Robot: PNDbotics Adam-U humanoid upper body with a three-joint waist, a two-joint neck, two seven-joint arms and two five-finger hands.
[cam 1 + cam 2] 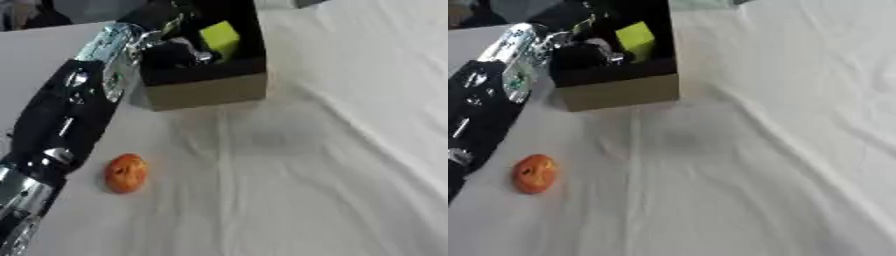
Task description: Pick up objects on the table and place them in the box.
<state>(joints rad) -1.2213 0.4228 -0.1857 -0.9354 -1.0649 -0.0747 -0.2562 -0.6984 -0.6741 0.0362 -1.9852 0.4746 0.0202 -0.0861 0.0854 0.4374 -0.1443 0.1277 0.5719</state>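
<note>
We've got a tabletop point(332, 165) under a wrinkly white cloth, with dark shapes past the far edge that we can't make out. No labels or writing we can read anywhere. Our left hand point(179, 50) is reaching inside the black-lined cardboard box point(206, 90), right beside a yellow-green block point(220, 36); can't tell how its fingers sit. An orange-red fruit point(126, 173) lies nearer on the cloth, beside our left arm.

The box point(206, 90) stands at the back of the desk point(332, 165), just left of centre; a block point(220, 36) lies inside it; the left hand point(179, 50) reaches into it; a round fruit point(126, 173) lies nearer, left of centre.
</note>
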